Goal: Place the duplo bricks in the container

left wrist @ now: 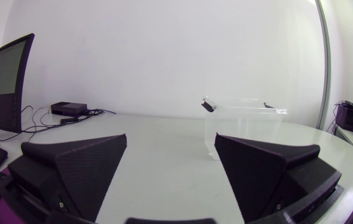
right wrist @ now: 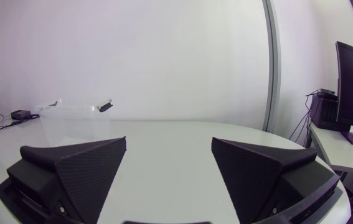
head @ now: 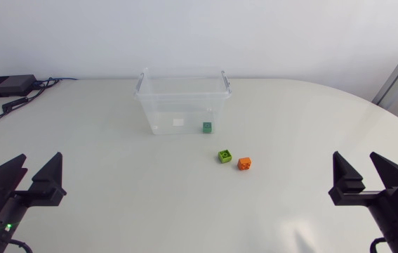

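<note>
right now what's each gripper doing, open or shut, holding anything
left gripper: open, jaws apart, holding nothing
right gripper: open, jaws apart, holding nothing

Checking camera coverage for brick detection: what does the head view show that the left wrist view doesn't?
Head view only: lime brick and orange brick on the table, dark green brick apparently inside the container, and the right tool, open. Both: the container, the clips on its rim, the open left tool, the black box.

Green brick [head: 206, 127], lime brick [head: 224, 156], orange brick [head: 245, 164]
</note>
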Controlling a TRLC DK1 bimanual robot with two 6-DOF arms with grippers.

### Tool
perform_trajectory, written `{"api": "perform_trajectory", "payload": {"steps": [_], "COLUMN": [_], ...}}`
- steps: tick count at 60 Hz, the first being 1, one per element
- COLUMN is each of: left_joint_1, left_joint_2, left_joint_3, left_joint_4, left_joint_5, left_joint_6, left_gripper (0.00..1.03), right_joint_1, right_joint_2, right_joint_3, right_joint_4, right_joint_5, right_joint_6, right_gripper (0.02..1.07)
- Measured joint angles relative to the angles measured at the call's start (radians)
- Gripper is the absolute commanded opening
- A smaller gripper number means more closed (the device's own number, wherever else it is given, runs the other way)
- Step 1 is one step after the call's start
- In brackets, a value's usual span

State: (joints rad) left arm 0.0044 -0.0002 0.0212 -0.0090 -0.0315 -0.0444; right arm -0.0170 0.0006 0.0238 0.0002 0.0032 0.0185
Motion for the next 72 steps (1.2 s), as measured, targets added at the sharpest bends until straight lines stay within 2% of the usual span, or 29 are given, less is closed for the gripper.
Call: {"api": "perform_trajectory", "payload": {"steps": [20,31,38,47,56,67,72], "left_joint_1": [0.000,0.000,-0.001,-0.005,-0.008,-0.008,-0.008], "left_joint_2": [0.000,0.000,0.000,0.000,0.000,0.000,0.000], "left_joint_3": [0.000,0.000,0.000,0.000,0.000,0.000,0.000], "left_joint_4": [0.000,0.000,0.000,0.000,0.000,0.000,0.000], "left_joint_5": [0.000,0.000,0.000,0.000,0.000,0.000,0.000], "left_joint_6": [0.000,0.000,0.000,0.000,0.000,0.000,0.000], "left_gripper": [0.99,0.99,0.99,0.99,0.99,0.99,0.99], "right_joint_1": [0.005,0.053,0.069,0.084,0.172,0.273,0.285], "right_joint_2": [0.000,0.039,0.221,0.522,0.711,0.896,0.982], "right_joint_3": [0.000,0.007,0.087,0.297,0.472,0.569,0.587], "right_joint_4": [0.000,0.020,0.038,0.044,0.024,0.003,-0.013], "right_joint_5": [0.000,0.000,-0.003,-0.007,0.001,0.003,-0.029], "right_joint_6": [0.000,0.000,0.000,0.001,0.021,0.070,0.097], "right_gripper": [1.01,1.01,1.01,1.02,1.02,1.02,1.02]}}
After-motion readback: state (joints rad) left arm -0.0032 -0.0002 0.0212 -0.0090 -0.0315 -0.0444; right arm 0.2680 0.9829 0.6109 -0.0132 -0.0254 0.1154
